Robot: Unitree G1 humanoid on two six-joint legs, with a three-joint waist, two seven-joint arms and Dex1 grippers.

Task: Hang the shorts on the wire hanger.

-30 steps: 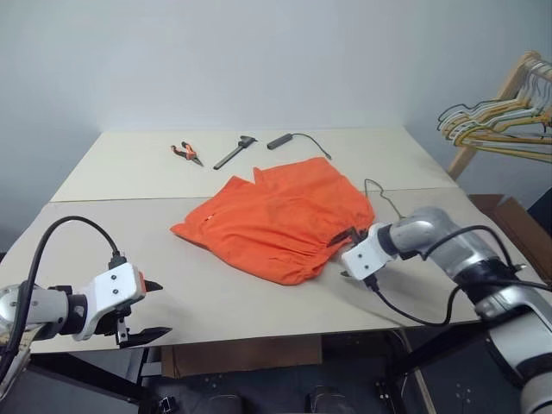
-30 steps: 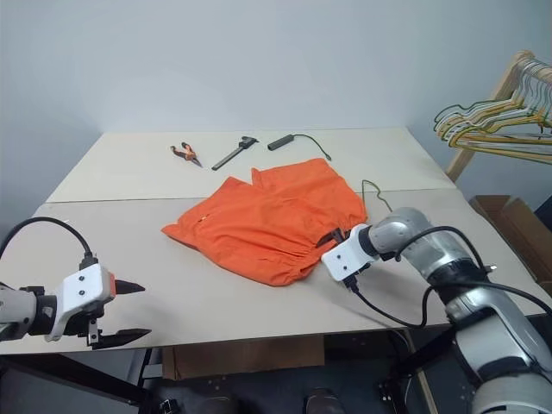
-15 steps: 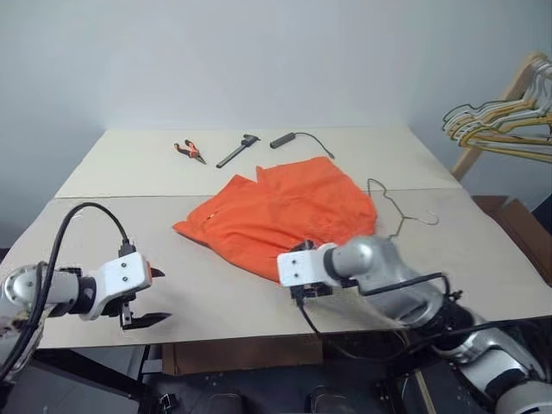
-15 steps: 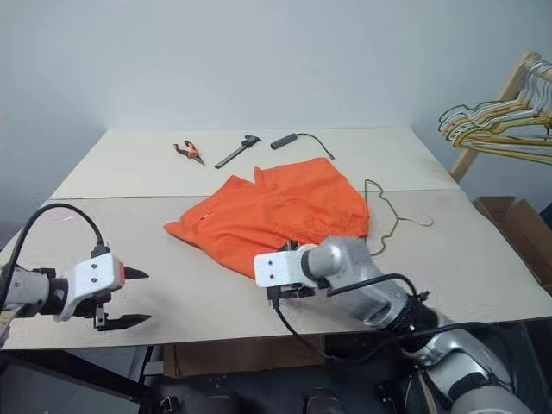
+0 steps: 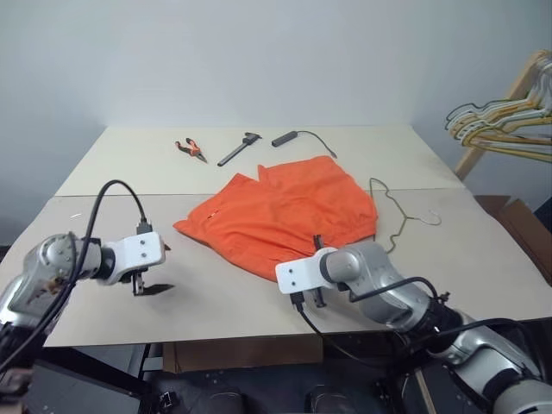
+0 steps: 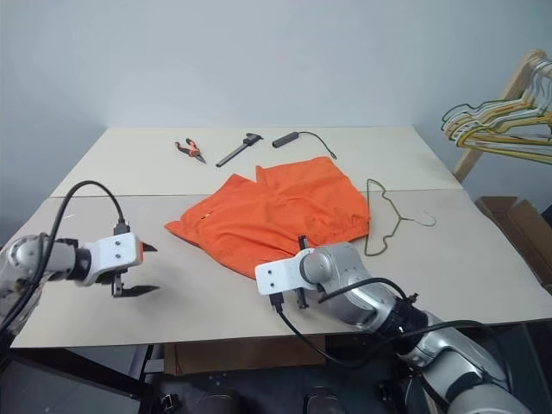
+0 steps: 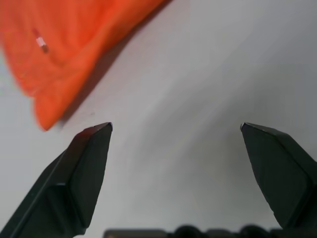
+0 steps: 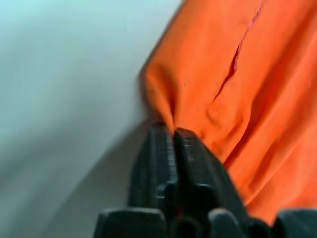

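The orange shorts [image 5: 285, 207] lie spread across the middle of the table [image 5: 216, 302]. My right gripper [image 5: 316, 247] sits at their near edge. In the right wrist view its fingers [image 8: 171, 144] are pressed together, pinching a raised fold of the orange hem [image 8: 163, 106]. The thin olive wire hanger [image 5: 398, 220] lies flat just right of the shorts, its hook pointing right. My left gripper [image 5: 161, 269] hovers open over bare table a short way left of the shorts' left corner [image 7: 49, 106], with nothing between its fingers.
At the table's far side lie orange-handled pliers [image 5: 189, 150], a dark hand tool [image 5: 236, 149] and a black cable with a cylindrical plug [image 5: 289, 137]. A wooden rack with bunched hangers [image 5: 500, 125] stands off the table at the right.
My right gripper slid left along the shorts' near edge, uncovering the hanger, then shut on the hem. My left gripper moved forward toward the shorts' left corner, still open.
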